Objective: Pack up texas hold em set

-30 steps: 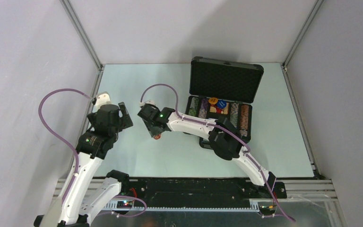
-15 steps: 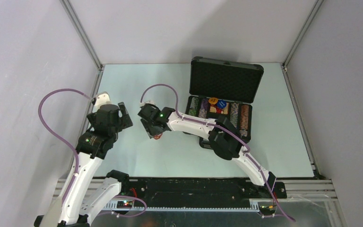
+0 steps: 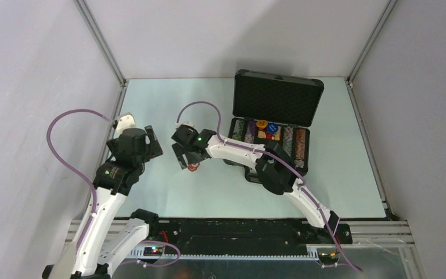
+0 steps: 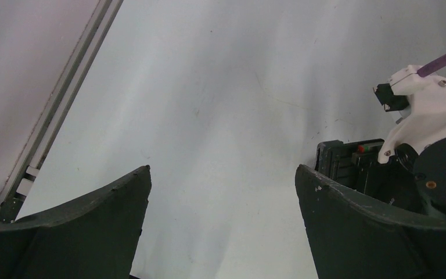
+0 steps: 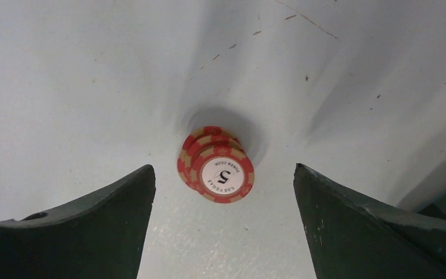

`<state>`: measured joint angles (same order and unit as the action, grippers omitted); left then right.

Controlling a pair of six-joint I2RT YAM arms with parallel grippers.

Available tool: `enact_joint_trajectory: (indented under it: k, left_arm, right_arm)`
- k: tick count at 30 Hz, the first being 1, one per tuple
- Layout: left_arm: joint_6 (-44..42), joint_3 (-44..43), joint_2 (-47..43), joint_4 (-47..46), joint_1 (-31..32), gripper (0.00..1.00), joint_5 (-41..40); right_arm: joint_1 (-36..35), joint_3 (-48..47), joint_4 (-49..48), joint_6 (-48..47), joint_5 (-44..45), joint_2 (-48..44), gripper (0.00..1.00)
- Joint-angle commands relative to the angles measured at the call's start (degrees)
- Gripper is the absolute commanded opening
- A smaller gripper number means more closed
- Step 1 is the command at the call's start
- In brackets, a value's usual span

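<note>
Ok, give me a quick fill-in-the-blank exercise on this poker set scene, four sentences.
1. The top chip of the red-white chip stack shows the number ____.
2. That stack rests on the ____, not in the black case.
3. The black case is ____, not shut.
4. The left gripper holds ____.

Missing words: 5; table; open; nothing.

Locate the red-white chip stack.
The red-white chips sit on the table between the open fingers of the right gripper, untouched; top view: left of the black case.
</note>
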<state>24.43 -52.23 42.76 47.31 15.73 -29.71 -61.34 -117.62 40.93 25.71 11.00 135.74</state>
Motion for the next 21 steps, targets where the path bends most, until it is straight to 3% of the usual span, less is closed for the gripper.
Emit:
enact_joint_trajectory:
  k: [1, 10, 21]
  left_arm:
    - [-0.34, -0.02, -0.09, -0.77, -0.51, 0.98, 0.29]
    - [-0.5, -0.01, -0.18, -0.83, -0.56, 0.98, 0.36]
    - [-0.43, 0.0, -0.25, -0.88, -0.61, 0.98, 0.53]
  right_arm:
    - [0.33, -4.94, 2.41, 2.44, -0.17, 2.22, 0.92]
    - [-0.57, -9.55, 5.92, 1.91, -0.86, 6.14, 0.88]
    - [-1.53, -10.41, 8.42, -0.46, -1.08, 7.93, 0.77]
